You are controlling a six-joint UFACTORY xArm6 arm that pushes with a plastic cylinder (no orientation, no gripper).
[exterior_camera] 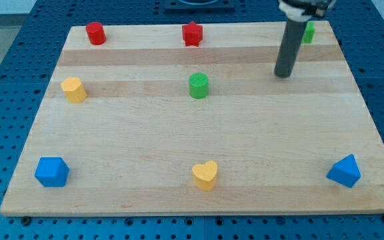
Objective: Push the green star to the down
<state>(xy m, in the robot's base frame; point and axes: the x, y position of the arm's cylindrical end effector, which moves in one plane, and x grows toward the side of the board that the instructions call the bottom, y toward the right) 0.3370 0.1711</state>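
The green star [309, 32] sits near the board's top right corner, mostly hidden behind my rod, so its shape is hard to make out. My tip [284, 75] rests on the board just below and to the left of it, apart from it. A green cylinder [199, 85] stands in the upper middle of the board, well to the left of my tip.
A red cylinder [96, 33] and a red star [192, 33] lie along the top edge. A yellow block [74, 89] is at the left. A blue cube [51, 171], a yellow heart [205, 175] and a blue block [345, 171] line the bottom.
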